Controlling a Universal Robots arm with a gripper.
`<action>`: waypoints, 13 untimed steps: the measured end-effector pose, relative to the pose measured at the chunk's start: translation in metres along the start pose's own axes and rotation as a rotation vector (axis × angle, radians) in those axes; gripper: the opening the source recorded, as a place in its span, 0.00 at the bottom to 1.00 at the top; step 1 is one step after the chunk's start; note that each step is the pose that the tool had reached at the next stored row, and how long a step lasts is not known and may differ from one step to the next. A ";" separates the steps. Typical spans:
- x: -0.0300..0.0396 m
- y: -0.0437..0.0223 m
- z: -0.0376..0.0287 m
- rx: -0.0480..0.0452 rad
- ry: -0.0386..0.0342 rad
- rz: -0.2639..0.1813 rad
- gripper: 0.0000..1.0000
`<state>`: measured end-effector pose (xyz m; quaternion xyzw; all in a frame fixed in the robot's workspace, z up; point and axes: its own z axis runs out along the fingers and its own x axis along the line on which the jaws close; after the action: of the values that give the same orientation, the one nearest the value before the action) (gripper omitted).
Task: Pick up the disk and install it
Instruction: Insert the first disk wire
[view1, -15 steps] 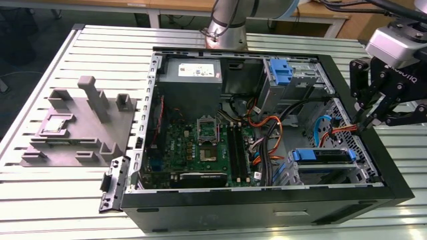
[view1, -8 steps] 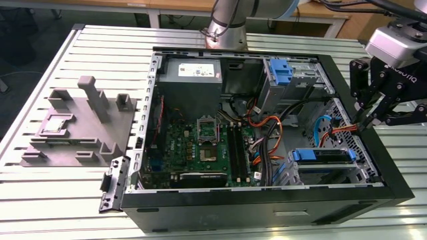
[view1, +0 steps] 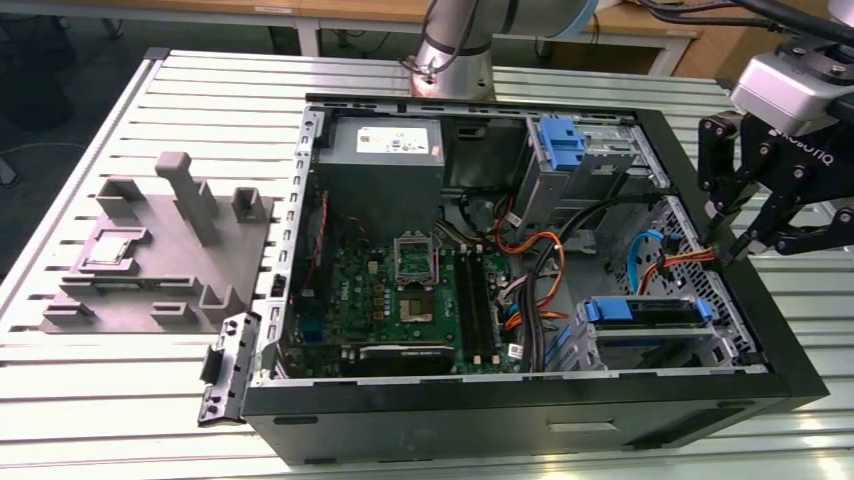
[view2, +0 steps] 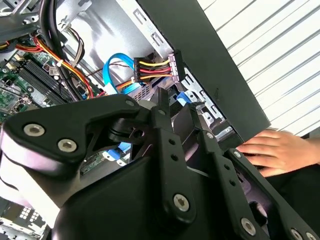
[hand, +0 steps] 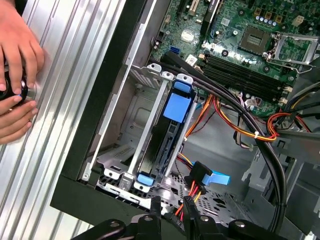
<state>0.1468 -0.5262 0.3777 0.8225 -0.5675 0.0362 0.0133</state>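
In the exterior view an open computer case (view1: 534, 420) lies on its side on a slatted metal table (view1: 200, 80), so its bays face up and can be reached from above. The disk (view1: 643, 312) sits in the drive cage at the case's 4 o'clock corner, with its blue bracket uppermost. It looks slotted between the cage rails rather than loose, though how fully it is seated cannot be told. A bare blue bracket (view1: 567, 140) stands in the bay at 1 o'clock, and the power-supply box (view1: 387, 140) is at 11 o'clock. The gripper (view1: 737, 252) hangs at 3 o'clock over the case's side wall, above the disk's cage and apart from it. Its fingers taper down almost to a point.

In the second wrist view the gripper (view2: 177, 102) looks down into the case. The fingertips (view2: 162, 97) are drawn near each other with a slim gap between them, and nothing solid is clamped there. A cable connector (view2: 160, 67) with yellow, red and black wires hangs just beyond them. A person's hand (view2: 275, 150) rests on the table outside the case wall.

In the first wrist view the disk (hand: 178, 107) stands on edge between two rails, with blue tabs at both ends. The gripper (hand: 172, 202) is poised short of the cage, close to the connector (hand: 197, 177), and holds nothing. The hand (hand: 17, 55) is on the table, clear of the case and closed round a small dark object.
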 end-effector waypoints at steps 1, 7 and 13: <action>0.0000 0.0000 0.0000 0.0001 0.0000 -0.002 0.31; 0.0000 -0.0004 0.0013 0.0063 -0.0014 -0.083 0.31; 0.0001 -0.0011 0.0041 0.0015 0.0187 -0.143 0.31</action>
<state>0.1481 -0.5262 0.3737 0.8606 -0.5071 0.0432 0.0206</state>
